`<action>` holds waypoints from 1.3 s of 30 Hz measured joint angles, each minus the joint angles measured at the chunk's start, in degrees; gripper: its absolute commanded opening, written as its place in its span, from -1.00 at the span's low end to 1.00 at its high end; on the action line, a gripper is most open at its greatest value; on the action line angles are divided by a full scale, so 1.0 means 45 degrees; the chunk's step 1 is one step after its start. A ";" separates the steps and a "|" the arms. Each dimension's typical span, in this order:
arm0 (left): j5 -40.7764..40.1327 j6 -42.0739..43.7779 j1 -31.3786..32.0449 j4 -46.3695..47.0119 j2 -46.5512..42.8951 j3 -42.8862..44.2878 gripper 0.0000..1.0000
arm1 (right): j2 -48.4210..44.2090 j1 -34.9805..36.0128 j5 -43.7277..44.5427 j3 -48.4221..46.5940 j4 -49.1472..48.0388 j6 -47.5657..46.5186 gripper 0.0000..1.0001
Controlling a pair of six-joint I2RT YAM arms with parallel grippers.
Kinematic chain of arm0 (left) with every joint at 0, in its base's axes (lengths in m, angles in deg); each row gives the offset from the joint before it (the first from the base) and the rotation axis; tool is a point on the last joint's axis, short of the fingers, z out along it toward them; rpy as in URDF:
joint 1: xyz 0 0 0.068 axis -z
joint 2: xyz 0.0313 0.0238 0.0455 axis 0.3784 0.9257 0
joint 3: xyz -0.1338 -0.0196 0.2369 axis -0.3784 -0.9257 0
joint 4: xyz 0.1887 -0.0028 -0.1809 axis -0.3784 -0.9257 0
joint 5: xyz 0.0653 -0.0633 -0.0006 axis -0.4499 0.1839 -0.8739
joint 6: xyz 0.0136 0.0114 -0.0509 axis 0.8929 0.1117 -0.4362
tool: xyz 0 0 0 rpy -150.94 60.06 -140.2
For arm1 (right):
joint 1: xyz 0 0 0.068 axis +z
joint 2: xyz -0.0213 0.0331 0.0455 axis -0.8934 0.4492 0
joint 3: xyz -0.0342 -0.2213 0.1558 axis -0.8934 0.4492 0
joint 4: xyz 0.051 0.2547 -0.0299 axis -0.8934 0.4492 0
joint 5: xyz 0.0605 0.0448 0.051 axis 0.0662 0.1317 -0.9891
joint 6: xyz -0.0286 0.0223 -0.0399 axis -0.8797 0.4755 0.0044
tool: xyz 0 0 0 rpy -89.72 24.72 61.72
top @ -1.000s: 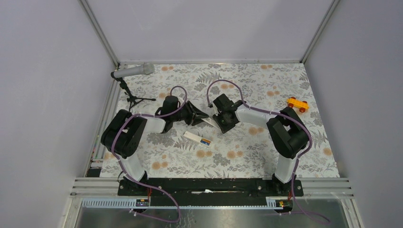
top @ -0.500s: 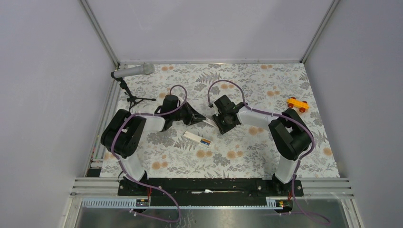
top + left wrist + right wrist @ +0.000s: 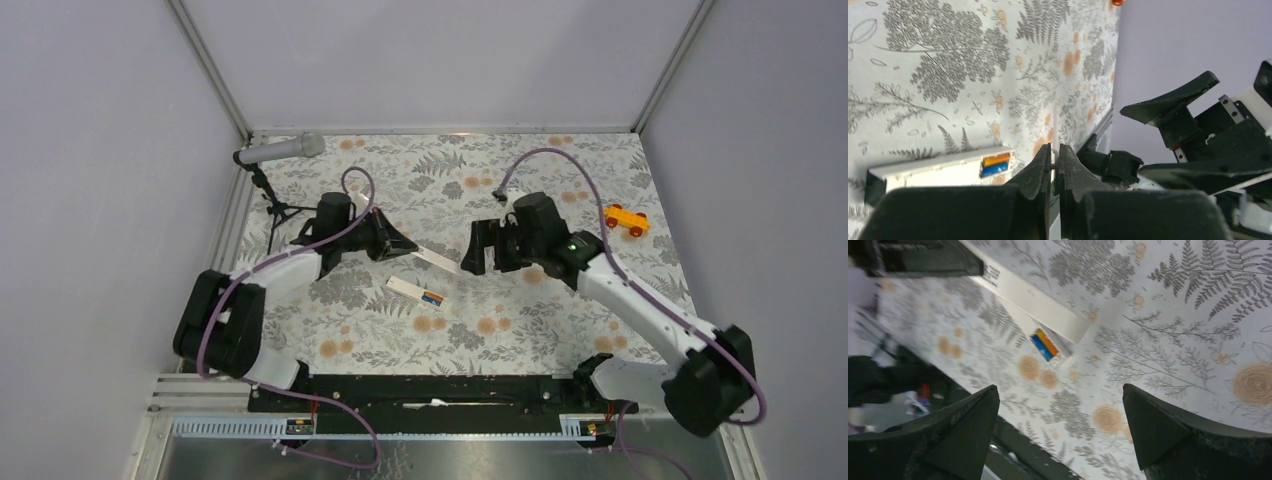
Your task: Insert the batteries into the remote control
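The white remote control [image 3: 408,289] lies flat on the floral table mat, with the blue and orange batteries [image 3: 432,297] sitting in its slot. In the left wrist view the remote control [image 3: 938,170] and batteries [image 3: 996,165] lie left of my fingers. My left gripper [image 3: 408,247] [image 3: 1054,147] is shut on the thin white cover [image 3: 438,260], seen edge-on [image 3: 1055,125]. My right gripper [image 3: 478,250] [image 3: 1060,389] stands wide open just right of the cover's free end, holding nothing. Its camera sees the cover [image 3: 1033,300] above the batteries [image 3: 1045,344].
A grey microphone [image 3: 282,150] on a black tripod stands at the back left. An orange-yellow toy car [image 3: 625,218] sits at the right edge of the mat. Grey walls close in the back and both sides.
My right gripper has opened, let go of the cover and risen. My left gripper has shut on the cover and shifted slightly left with it.
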 measured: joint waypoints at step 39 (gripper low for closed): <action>0.2234 -0.4988 -0.0515 0.2375 -0.5489 -0.1875 0.41 | -0.3473 -0.0335 -0.3944 0.5124 -1.0977 1.0511 -1.00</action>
